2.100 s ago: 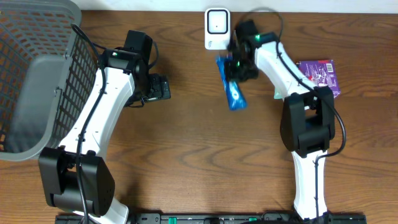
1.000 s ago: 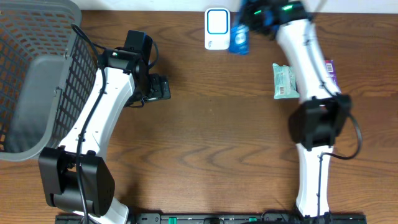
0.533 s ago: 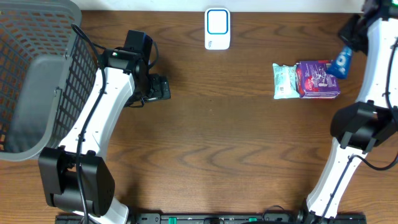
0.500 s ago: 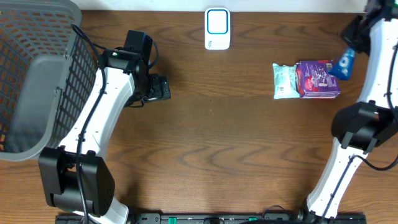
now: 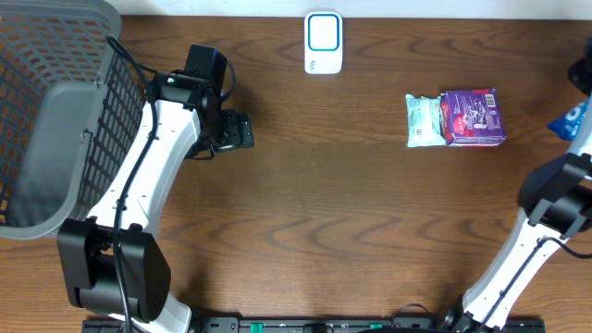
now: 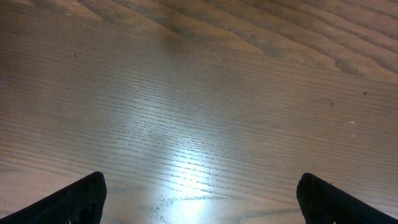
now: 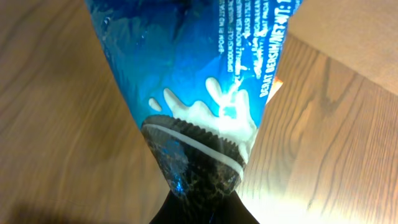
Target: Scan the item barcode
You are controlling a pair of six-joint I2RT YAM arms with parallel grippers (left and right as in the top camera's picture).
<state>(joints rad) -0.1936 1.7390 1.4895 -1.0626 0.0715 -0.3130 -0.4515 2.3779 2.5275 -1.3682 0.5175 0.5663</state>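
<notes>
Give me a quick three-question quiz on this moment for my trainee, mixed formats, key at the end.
1. Fill the gap: the left gripper hangs over the table with its jaws ____.
2. True or false: the right gripper is shut on the blue cookie packet.
3. The purple packet lies: A) in the left gripper, B) against the pale green packet, C) apart from every other packet.

Key: 1 open; 2 true; 3 B.

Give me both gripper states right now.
Left gripper: open, holding nothing.
Right gripper: shut on the blue cookie packet.
</notes>
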